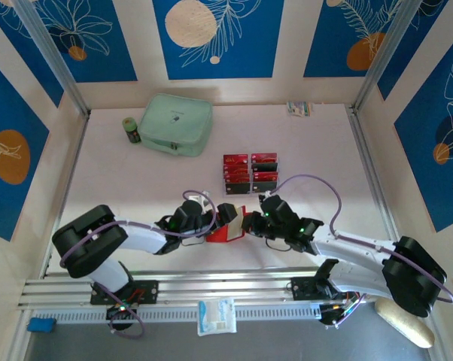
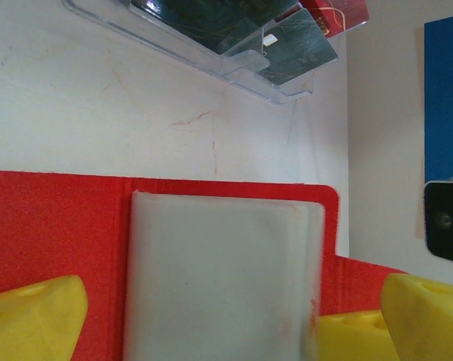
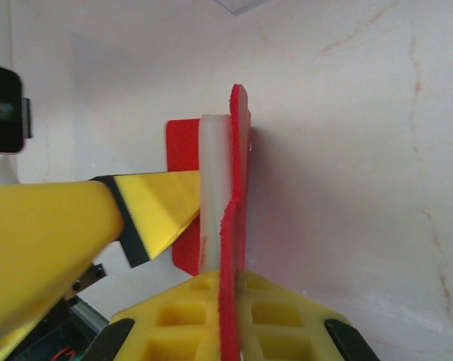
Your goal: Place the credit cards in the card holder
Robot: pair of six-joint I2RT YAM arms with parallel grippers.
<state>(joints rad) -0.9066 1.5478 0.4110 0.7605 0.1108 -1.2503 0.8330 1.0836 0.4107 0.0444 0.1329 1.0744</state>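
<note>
Right gripper [image 1: 250,223] is clamped on the card holder [image 1: 223,232] at the table's [image 1: 324,188] near middle, while our left gripper [image 1: 225,216] is spread wide around its pale inner pocket. We judge the holder light and floppy, best pinched near an edge. The credit cards [image 1: 250,169] lie just beyond in a clear tray [image 2: 166,47]. They look thin, stiff and slick, so we would lift them by an edge. The white tabletop looks smooth, and room between the arms is tight.

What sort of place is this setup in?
Likely a lab robot test booth: a white table boxed in by blue leaf-print wall panels, with aluminium rails along the near edge.
</note>
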